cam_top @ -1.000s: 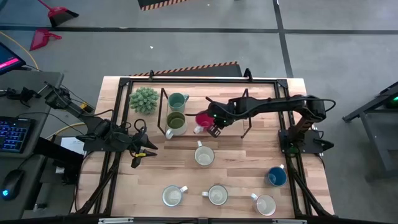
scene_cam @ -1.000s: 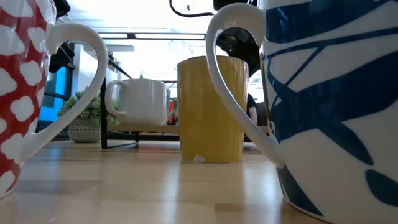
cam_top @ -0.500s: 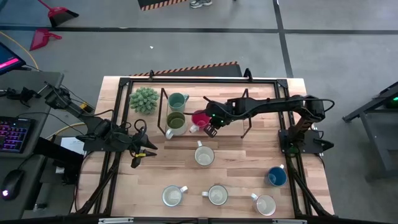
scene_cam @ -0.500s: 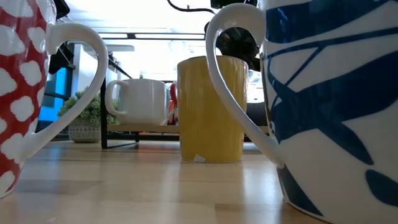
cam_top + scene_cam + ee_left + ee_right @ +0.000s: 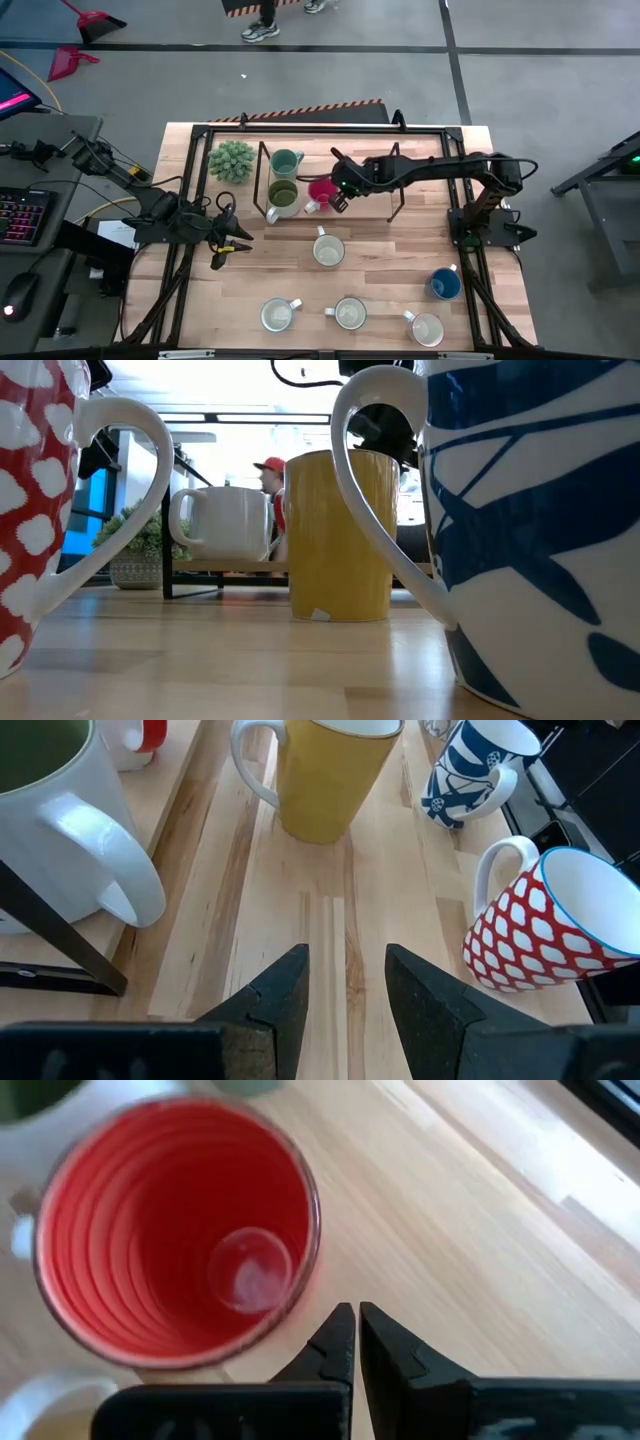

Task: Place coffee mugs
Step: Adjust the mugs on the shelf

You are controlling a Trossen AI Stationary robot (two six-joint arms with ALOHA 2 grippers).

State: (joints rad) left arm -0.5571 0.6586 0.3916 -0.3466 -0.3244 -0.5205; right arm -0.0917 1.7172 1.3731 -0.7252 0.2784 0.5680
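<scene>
The red mug (image 5: 322,189) (image 5: 175,1230) stands upright on a low wooden shelf with a black frame (image 5: 264,185). My right gripper (image 5: 341,201) (image 5: 356,1315) is shut, its tips just off the mug's right side, pointing steeply down. A teal mug (image 5: 286,161) and an olive mug (image 5: 282,195) stand left of the red one. A cream mug (image 5: 328,250), a blue one (image 5: 445,284) and three white ones (image 5: 350,314) stand nearer. My left gripper (image 5: 230,243) (image 5: 347,975) waits open at the table's left. My right gripper has its shut fingertips (image 5: 343,1320) close beside the red mug's outer wall (image 5: 300,1315), coming from above and the right. I cannot tell whether they touch it. The mug stands upright on the shelf.
A spiky green plant (image 5: 232,160) stands at the far left. The black frame's legs (image 5: 392,205) stand close behind my right arm. In the low view a red-patterned mug (image 5: 30,510), a yellow mug (image 5: 338,535) and a blue-patterned mug (image 5: 540,530) fill the foreground. A person's feet (image 5: 260,30) show beyond the far edge.
My right gripper has tipped at the wrist and its tips have swung a little toward the far edge, staying shut beside the red mug. A person has walked into view beyond the table's far edge.
</scene>
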